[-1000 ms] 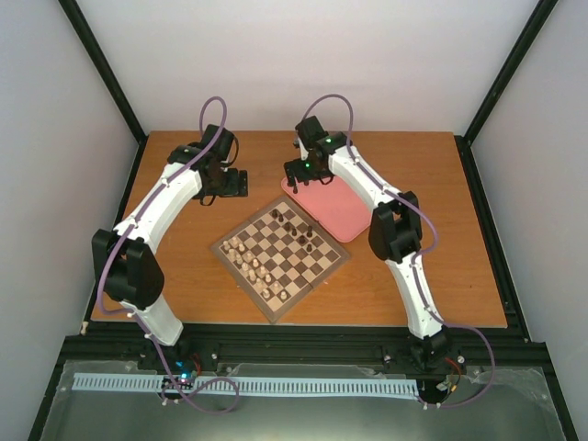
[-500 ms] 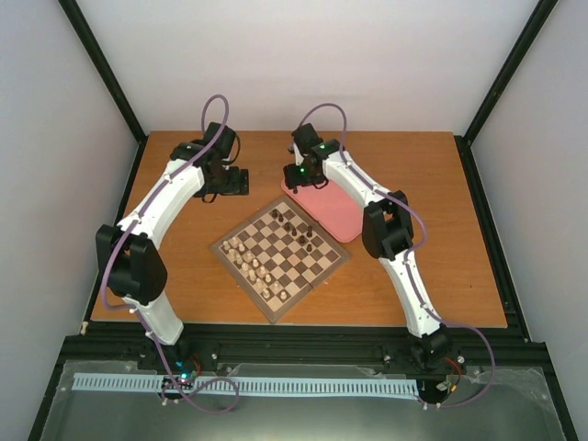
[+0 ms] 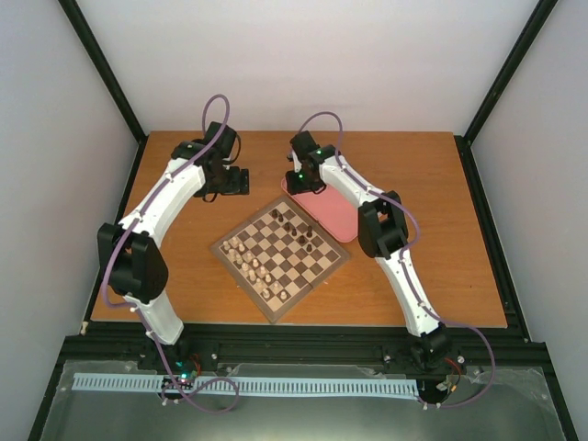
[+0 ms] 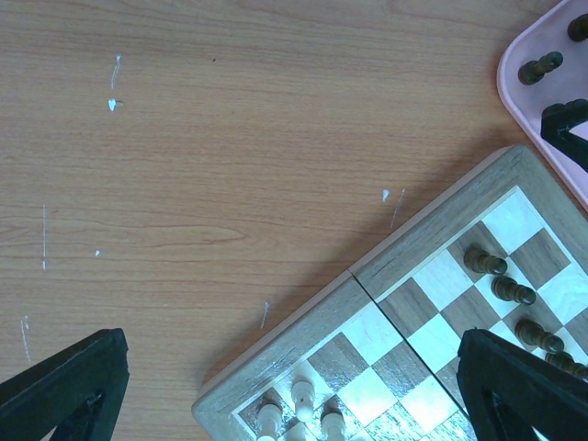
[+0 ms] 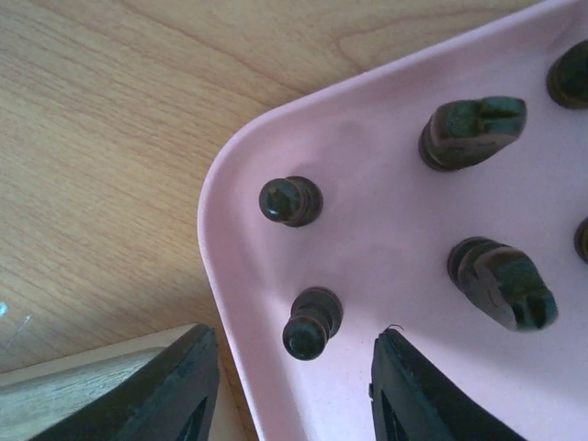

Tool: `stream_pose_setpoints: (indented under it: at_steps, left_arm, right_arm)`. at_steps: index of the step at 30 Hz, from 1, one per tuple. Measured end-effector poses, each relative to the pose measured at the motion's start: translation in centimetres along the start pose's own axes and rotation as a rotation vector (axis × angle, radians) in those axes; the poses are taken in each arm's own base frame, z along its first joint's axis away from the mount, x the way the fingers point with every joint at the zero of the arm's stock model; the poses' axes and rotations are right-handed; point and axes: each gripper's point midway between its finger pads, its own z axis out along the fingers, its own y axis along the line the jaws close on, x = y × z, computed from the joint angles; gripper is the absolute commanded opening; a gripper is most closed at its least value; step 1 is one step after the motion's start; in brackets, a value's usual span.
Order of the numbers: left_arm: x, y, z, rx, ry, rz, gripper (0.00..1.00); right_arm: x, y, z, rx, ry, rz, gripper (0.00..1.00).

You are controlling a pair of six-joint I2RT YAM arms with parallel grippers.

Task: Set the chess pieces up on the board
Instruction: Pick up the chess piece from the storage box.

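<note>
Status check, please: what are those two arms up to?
Right gripper open, straddling dark piece on pink tray. Left gripper open, empty, near board corner. Nothing blocking.

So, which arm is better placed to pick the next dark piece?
Right: the right gripper is over the tray, a dark pawn lined up between its fingers. The left gripper is off the tray, by the board.

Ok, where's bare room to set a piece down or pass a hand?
Free: table left of the board and right of the tray; board's middle squares between pale pieces and dark pieces. Crowded: tray's far corner, dark pieces close together.
</note>
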Motion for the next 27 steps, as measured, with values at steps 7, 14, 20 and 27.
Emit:
stream_pose_setpoints:
  at_steps: [7, 14, 20, 27]
  left_arm:
    - [0.0, 0.0, 0.4, -0.004, 0.01, 0.002, 1.0]
    - [0.1, 0.0, 0.6, -0.007, 0.016, 0.003, 1.0]
    - [0.1, 0.0, 0.6, -0.007, 0.016, 0.003, 1.0]
    - [0.2, 0.0, 0.6, -0.006, 0.017, 0.003, 1.0]
  right_arm:
    - [-0.5, 0.3, 0.0, -0.011, -0.015, 0.001, 0.4]
    - [-0.2, 0.1, 0.9, -0.011, -0.002, 0.008, 0.3]
    - [-0.2, -0.3, 1.2, 0.005, -0.003, 0.01, 0.19]
    - [-0.4, -0.6, 1.1, 0.025, -0.011, 0.011, 0.05]
